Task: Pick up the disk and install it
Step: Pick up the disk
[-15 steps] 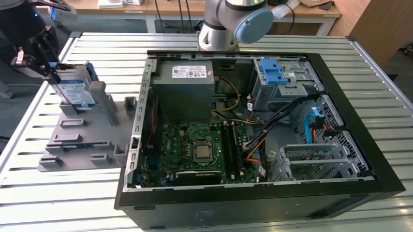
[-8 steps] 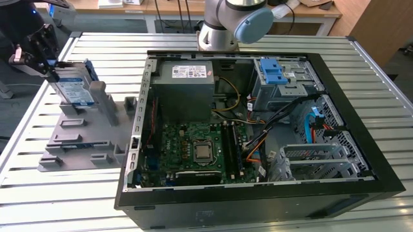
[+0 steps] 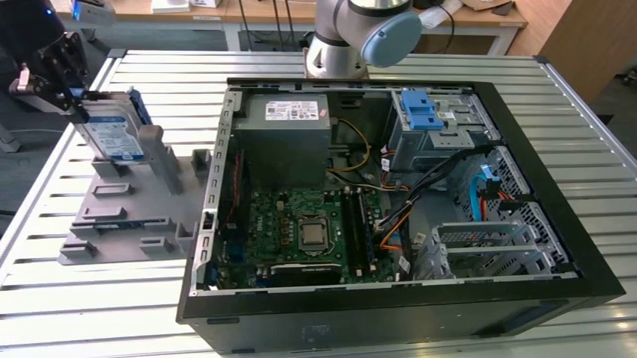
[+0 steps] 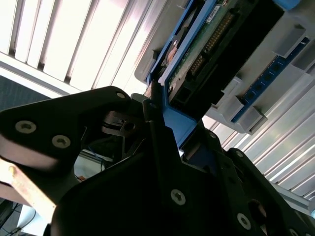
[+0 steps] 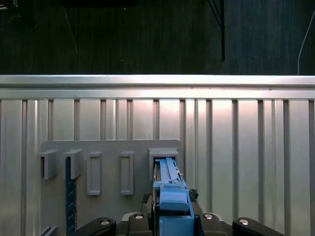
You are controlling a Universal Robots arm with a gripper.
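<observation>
The gripper (image 3: 71, 101) is at the exterior view's left, clamped on the top edge of the disk (image 3: 112, 138). In the second wrist view its black fingers (image 4: 156, 118) press against the blue frame of the disk (image 4: 216, 49), whose green circuit-board side faces the camera. In the first wrist view the blue frame of the disk (image 5: 170, 179) sits squeezed between the two sides of the gripper (image 5: 172, 199).

The disk stands upright on edge, label side out, at the far end of a grey holder (image 3: 130, 216) with several slots and posts. Its lower edge is down among those posts; whether it is seated or raised cannot be told.

The holder lies on a ribbed metal surface (image 3: 60, 298). Just beside it, toward the exterior view's right, an open black computer case (image 3: 398, 298) lies on its side, showing a green board (image 3: 298, 231), a grey power box (image 3: 289, 127) and a blue latch on a metal cage (image 3: 423, 119). The arm's base (image 3: 348, 37) stands behind the case.
</observation>
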